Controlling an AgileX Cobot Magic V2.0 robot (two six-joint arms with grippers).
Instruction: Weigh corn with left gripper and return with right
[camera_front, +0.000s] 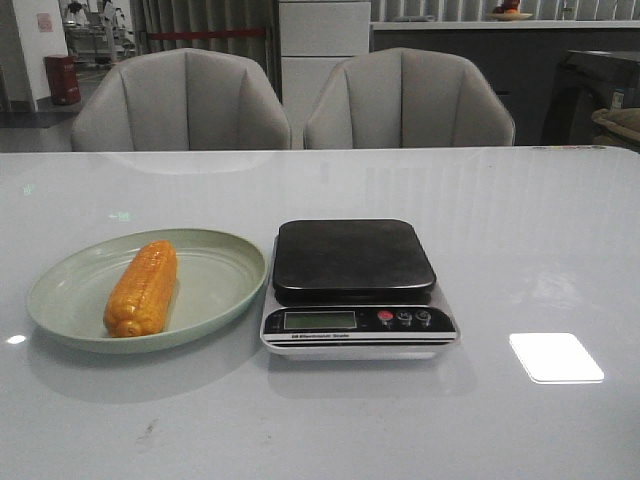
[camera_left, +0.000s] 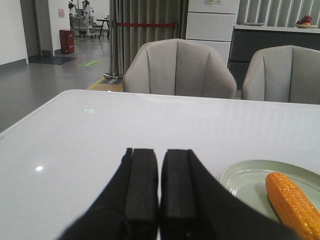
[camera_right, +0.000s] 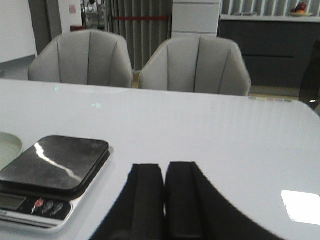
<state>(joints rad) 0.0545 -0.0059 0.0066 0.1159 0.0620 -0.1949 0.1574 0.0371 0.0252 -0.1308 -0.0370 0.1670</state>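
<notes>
The orange-yellow corn (camera_front: 142, 288) lies on the green plate (camera_front: 215, 290) at the table's left; it also shows in the left wrist view (camera_left: 292, 204) on the plate (camera_left: 245, 177). The kitchen scale (camera_front: 355, 285) with a black platform stands just right of the plate, nothing on it; it also shows in the right wrist view (camera_right: 52, 172). My left gripper (camera_left: 160, 152) is shut and empty, back from and left of the plate. My right gripper (camera_right: 165, 167) is shut and empty, right of the scale. Neither gripper shows in the front view.
Two grey chairs (camera_front: 180, 100) (camera_front: 408, 98) stand behind the table's far edge. A bright light patch (camera_front: 556, 357) lies on the white tabletop right of the scale.
</notes>
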